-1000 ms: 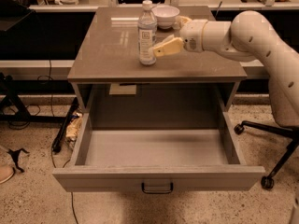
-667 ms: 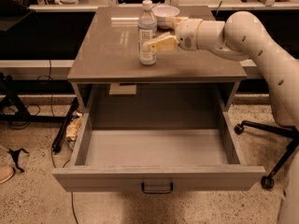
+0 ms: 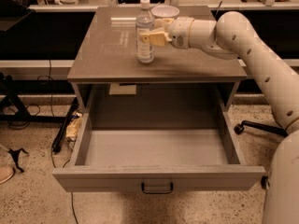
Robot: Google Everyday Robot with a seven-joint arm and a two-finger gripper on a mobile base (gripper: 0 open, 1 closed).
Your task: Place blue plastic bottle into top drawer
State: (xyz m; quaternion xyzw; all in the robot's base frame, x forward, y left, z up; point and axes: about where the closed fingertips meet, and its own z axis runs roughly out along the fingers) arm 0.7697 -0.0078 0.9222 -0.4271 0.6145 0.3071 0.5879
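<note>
Progress is early in the camera view: the blue plastic bottle [image 3: 145, 21] stands upright on the worktop [image 3: 105, 55], near a white bowl [image 3: 165, 11]. The gripper [image 3: 148, 37] sits at its middle. I cannot tell whether the jaws are clamped. The top drawer [image 3: 159, 177] is pulled open, and I see nothing inside.

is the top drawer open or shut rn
Open: the top drawer is pulled out, its bare floor showing. The blue plastic bottle stands upright on the cabinet top, with the gripper at its side.
</note>
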